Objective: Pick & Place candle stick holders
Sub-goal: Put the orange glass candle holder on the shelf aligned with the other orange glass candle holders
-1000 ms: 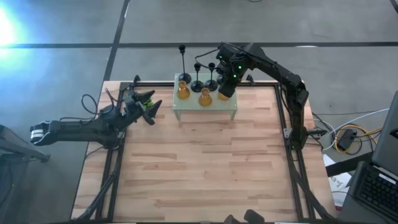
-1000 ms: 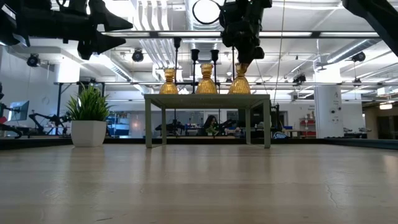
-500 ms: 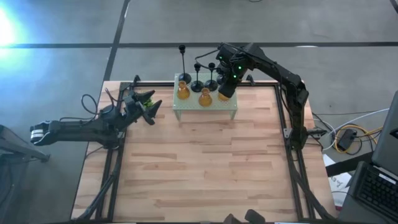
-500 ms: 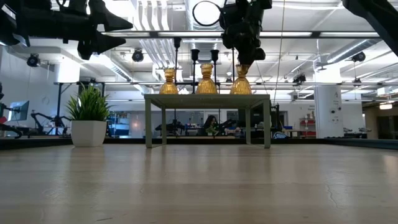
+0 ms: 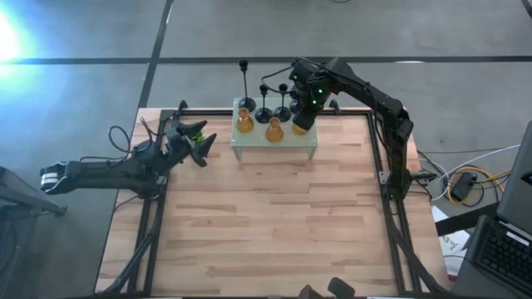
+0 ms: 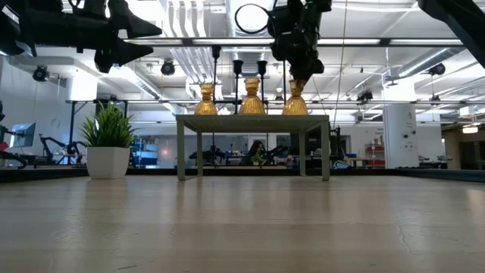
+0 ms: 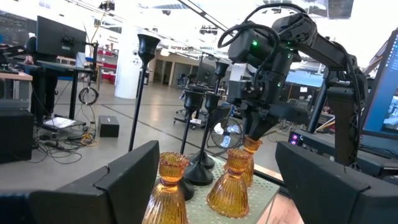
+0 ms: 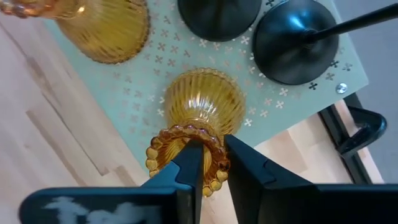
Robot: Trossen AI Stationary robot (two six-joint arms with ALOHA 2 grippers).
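Amber holder point(image 8: 202, 115) sits on the stand point(image 8: 124, 90), upper centre of the high view, my right gripper point(image 8: 210, 163) pinching its beaded rim. I judge nothing moved off yet: all seven remain there. Left gripper point(image 5: 189, 137) waits open, left of it.

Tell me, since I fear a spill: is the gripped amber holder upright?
Upright: the amber holder stands level on the stand, the right gripper pinching its rim.

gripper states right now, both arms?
Left gripper: open, holding nothing, raised over the table's left side near the potted plant.
Right gripper: shut on the rim of the rightmost amber glass holder on the pale green stand.
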